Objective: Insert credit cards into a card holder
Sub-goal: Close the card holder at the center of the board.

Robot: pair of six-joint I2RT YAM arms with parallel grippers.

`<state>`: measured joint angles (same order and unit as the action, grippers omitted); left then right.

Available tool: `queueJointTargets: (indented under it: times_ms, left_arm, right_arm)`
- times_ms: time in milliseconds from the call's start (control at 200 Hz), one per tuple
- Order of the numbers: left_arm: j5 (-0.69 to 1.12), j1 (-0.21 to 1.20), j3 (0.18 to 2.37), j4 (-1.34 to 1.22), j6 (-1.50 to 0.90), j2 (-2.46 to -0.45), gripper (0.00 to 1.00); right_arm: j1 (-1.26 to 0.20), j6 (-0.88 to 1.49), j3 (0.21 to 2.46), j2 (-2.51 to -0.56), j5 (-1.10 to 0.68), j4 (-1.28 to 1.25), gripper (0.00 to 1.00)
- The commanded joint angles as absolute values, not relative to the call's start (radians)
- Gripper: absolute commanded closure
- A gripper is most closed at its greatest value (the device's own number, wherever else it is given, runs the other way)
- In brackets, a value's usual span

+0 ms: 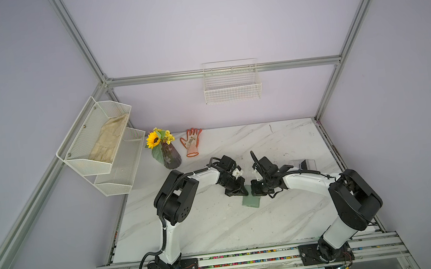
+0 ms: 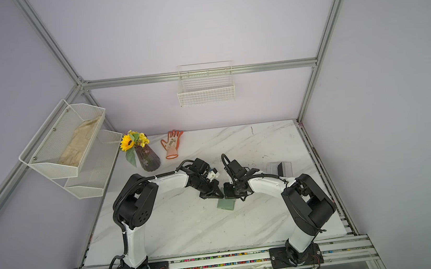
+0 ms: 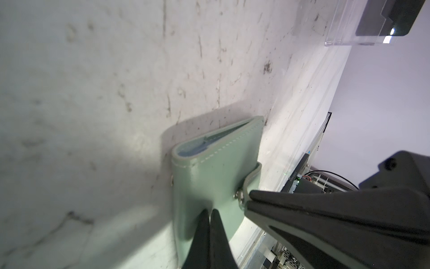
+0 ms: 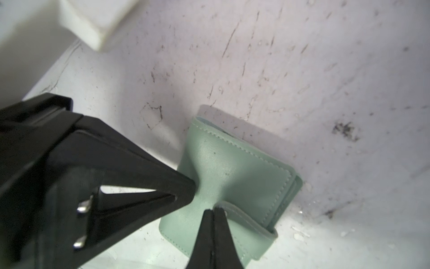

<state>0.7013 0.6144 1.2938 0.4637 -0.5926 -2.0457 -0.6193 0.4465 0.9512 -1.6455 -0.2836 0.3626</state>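
While the card holder (image 3: 209,167) lies folded at the bench (image 1: 218,222) centre, left claw (image 3: 210,213) shut tight, tips pressing its cover, right claw (image 4: 213,210) clamped on the strap (image 3: 252,177).

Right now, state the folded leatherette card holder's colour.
Sage green; card holder shows best in left wrist view.

From above the card holder's (image 1: 251,201) far end is hidden; the clear box (image 3: 337,28) runs off the left wrist view
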Motion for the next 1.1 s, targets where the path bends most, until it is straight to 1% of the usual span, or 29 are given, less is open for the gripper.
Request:
queueJointTargets:
  times_ms: [0, 215, 605, 1095]
  left_arm:
    - [0.649, 0.614, 1.244, 0.483, -0.604, -2.043, 0.98]
    - [0.646, 0.615, 1.243, 0.483, -0.604, -2.040, 0.99]
    - [0.648, 0.615, 1.240, 0.483, -0.605, -2.041, 0.98]
    - [0.648, 0.615, 1.238, 0.483, -0.603, -2.039, 0.98]
  right_arm:
    - [-0.591, 0.354, 0.988, -1.661, -0.323, 0.440, 1.00]
    - [-0.544, 0.273, 1.014, -1.662, -0.371, 0.507, 1.00]
    - [-0.543, 0.222, 1.019, -1.697, -0.415, 0.515, 1.00]
    - [-0.543, 0.206, 1.063, -1.712, -0.423, 0.537, 1.00]
